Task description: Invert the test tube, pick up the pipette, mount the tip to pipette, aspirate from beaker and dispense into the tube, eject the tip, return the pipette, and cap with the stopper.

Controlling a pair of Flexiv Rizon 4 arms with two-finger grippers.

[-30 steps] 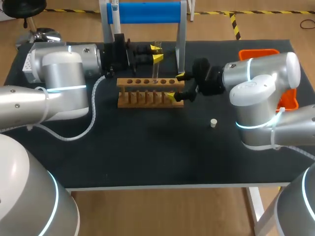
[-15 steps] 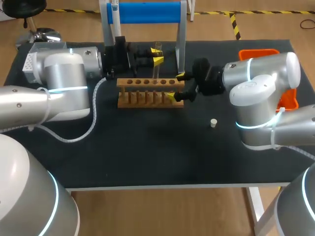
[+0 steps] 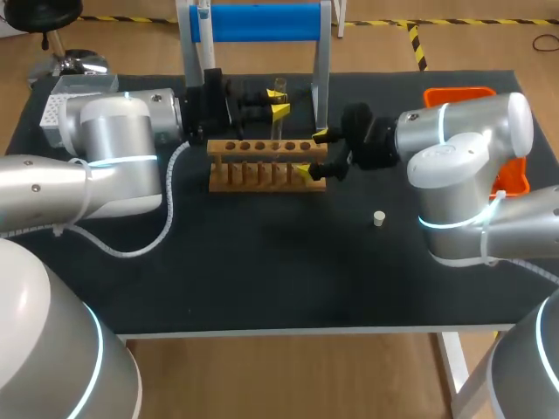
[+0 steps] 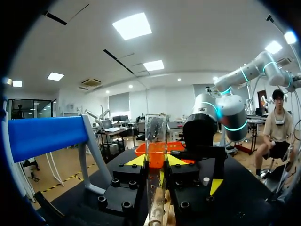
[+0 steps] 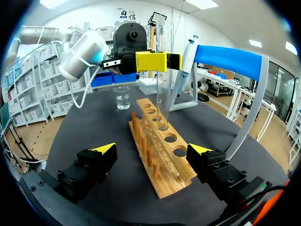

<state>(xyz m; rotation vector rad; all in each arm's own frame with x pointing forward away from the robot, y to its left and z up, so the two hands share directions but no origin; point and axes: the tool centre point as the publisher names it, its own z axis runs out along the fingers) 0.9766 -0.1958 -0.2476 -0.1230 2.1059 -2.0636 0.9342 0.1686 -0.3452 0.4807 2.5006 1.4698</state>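
Black bench carries the whole setup.

- Blue-barred stand at the far edge, pipette hanging on it. Judged: not yet picked up.
- Orange tray at the far right.
- Wooden rack mid-bench, 1 row of holes on top.
- Right tool: fingers spread to either side of the rack's near end, apart from the wood in the right wrist view, holding nothing. It may be there to steady the rack.
- Left tool: fingers pinching the test tube high on its length.
- Beaker with clear liquid stands beyond the rack's far end, untouched.
- Test tube hangs upright over a rack hole, rim uppermost as far as I can read it. Cannot tell whether its lower end has entered the hole.
- Stopper lies alone on the bench, well apart from the rack.

Progress, as judgement: step 1 (inverting the tube) is near its end, with seating and release outstanding. All else remains: pipette, tip, aspirate, dispense, eject, return, cap.
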